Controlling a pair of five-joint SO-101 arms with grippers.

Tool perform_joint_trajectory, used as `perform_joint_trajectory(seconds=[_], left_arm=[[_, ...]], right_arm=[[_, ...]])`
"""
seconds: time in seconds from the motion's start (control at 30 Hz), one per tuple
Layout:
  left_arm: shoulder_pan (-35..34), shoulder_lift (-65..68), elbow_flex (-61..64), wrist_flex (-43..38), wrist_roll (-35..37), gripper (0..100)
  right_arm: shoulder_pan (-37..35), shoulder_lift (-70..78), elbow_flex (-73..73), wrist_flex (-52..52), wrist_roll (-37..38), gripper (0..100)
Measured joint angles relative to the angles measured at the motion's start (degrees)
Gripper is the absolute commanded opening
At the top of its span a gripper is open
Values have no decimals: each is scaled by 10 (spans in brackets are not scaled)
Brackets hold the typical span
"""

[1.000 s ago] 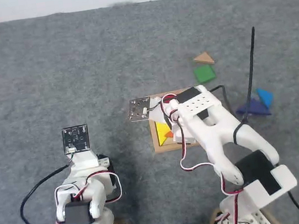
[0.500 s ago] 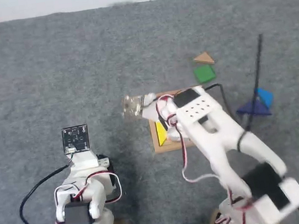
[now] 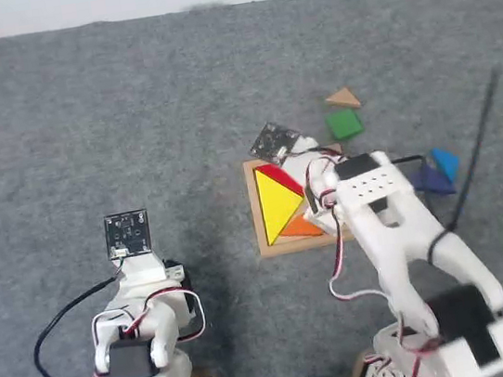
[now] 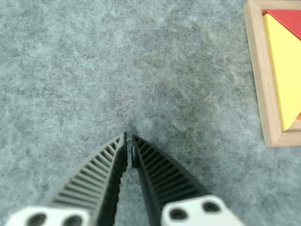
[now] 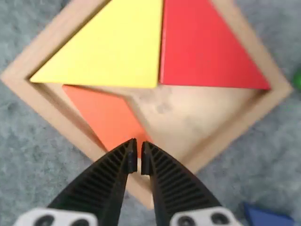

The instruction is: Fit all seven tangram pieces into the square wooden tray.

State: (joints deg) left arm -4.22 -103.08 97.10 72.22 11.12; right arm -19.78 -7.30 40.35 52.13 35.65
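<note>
I see the square wooden tray [image 3: 257, 218] just right of the middle of the high view, lying flat on the grey carpet [image 3: 127, 103]. It is partly filled: a large yellow triangle [image 3: 275, 202] sits along its left side, a red triangle [image 3: 280, 177] touches it along the upper edge, and an orange piece [image 3: 300, 227] lies in the lower part. The high view also gives me the loose pieces to the upper right of the tray, the nearest almost touching it: a tan triangle [image 3: 344, 98], a green square [image 3: 344, 123] just below it, and further right a dark blue triangle [image 3: 430, 180] touching a light blue piece [image 3: 446, 163]. The right wrist view adds the tray's inside, which the arm covers from above: yellow and red meet edge to edge, and bare wood floor [image 5: 188, 117] lies between the orange piece and the far rim [image 5: 275, 92]. The right gripper [image 5: 138, 149] hangs over the orange piece, jaws drawn together on nothing. In the left wrist view the left gripper [image 4: 128, 140] is over bare carpet, jaws together and empty, with the tray's corner off to one side.
</note>
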Motion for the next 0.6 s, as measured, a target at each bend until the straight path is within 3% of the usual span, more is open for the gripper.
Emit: perform_joint_trajectory(seconds=[0.2,0.6], left_arm=[[0,0,0,0,0,14],[0,0,0,0,0,14]], right_arm=[[-1,28,-1,-17,0,16],[-80,20,14,-22,-3,16]])
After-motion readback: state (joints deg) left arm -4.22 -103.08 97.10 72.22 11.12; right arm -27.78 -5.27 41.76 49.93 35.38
